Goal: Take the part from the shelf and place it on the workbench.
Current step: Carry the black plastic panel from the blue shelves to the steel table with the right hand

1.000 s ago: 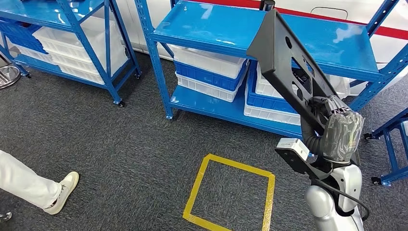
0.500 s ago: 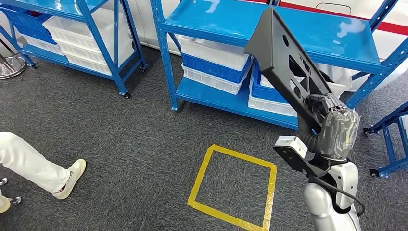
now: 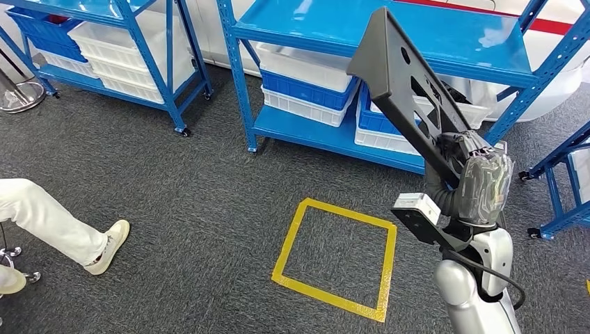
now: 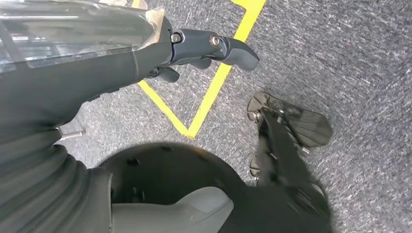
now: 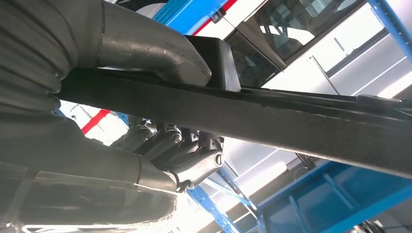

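Note:
A long, flat, dark grey part with cut-out holes slants up in front of the blue shelf rack. My right hand grips its lower end, well above the floor. In the right wrist view the part runs as a dark bar between the thumb and the fingers of that hand. My left hand hangs low over the carpet, fingers apart and holding nothing.
White and blue bins fill the rack's lower levels. A second rack stands at the left, a third at the right. A yellow tape square marks the carpet. A person's leg and shoe reach in from the left.
The whole picture has shifted, so the camera has moved; the tape square sits a little higher. The person's leg has stayed in about the same place. My right hand still holds the part.

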